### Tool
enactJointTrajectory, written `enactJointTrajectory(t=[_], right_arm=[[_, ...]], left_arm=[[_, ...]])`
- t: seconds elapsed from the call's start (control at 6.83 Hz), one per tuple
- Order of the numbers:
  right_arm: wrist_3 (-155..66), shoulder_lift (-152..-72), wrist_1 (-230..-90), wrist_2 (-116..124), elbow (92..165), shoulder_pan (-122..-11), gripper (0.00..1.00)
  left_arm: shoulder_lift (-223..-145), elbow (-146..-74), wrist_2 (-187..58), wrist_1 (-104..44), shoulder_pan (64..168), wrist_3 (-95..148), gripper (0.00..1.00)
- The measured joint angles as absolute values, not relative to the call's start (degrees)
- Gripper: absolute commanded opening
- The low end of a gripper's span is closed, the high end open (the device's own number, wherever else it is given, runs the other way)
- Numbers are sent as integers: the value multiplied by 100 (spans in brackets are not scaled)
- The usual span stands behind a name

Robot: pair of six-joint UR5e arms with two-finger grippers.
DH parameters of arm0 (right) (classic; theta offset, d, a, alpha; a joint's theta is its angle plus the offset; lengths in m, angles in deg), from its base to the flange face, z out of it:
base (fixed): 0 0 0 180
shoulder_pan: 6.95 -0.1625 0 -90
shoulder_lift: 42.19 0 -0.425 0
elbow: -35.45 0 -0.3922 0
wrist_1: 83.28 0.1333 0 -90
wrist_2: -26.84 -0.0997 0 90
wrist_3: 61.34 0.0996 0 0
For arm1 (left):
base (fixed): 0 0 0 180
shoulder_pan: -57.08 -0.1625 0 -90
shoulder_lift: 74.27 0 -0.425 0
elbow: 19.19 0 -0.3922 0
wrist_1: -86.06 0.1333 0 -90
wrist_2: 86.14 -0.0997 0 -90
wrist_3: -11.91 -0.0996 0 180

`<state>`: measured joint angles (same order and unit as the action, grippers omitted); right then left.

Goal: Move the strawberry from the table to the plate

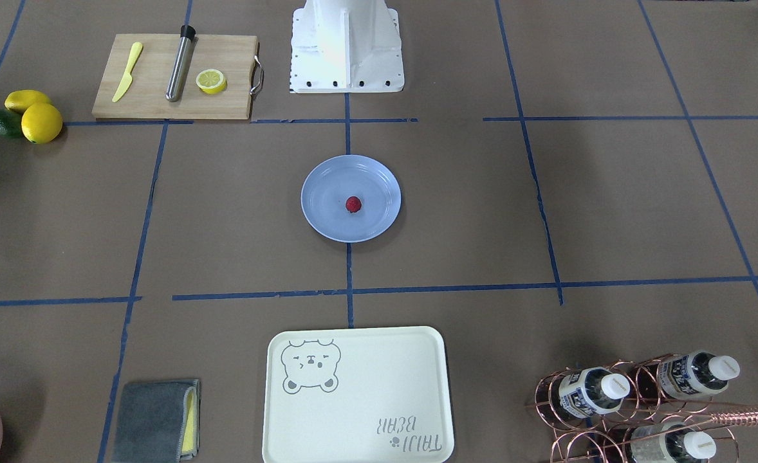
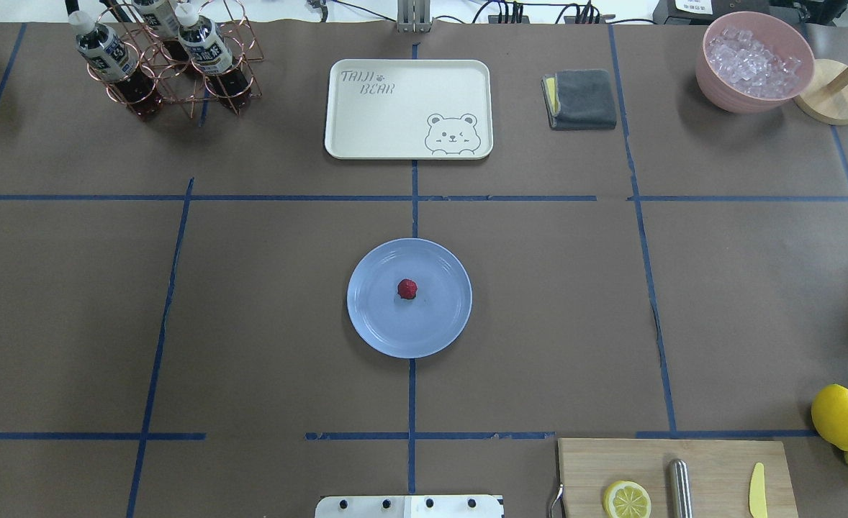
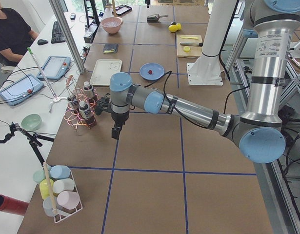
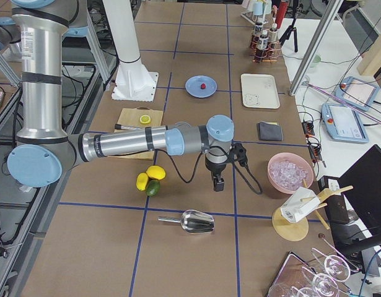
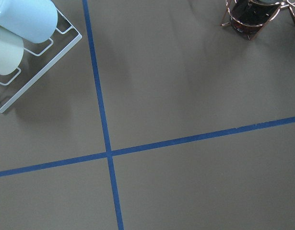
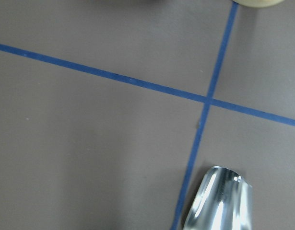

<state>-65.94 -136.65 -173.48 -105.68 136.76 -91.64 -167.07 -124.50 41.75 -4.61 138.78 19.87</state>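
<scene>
You find the strawberry (image 2: 407,289) at frame centre on the plate (image 2: 373,316); placement looks done. Left arm (image 3: 189,109) and right arm (image 4: 128,143) hang well clear, the right one still moving. Whether jaws are open: yes, both.

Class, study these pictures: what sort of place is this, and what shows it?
Probably a robotics lab: a left arm and right arm reach over a table marked with a blue tape grid, and a person sits nearby with tablets.
</scene>
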Motion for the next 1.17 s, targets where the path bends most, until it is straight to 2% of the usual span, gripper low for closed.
enactJointTrajectory(t=[0.44,1.17], right_arm=[[-7664,-13672,-17299,-11058,12794,-9930,100],[-7123,-13357,-17348,-11125,12728,-10002,100]], left_arm=[[-16547,-12326,4342,-445,14036,1579,100],[-16166,-11894,4698,303,14928,555,100]])
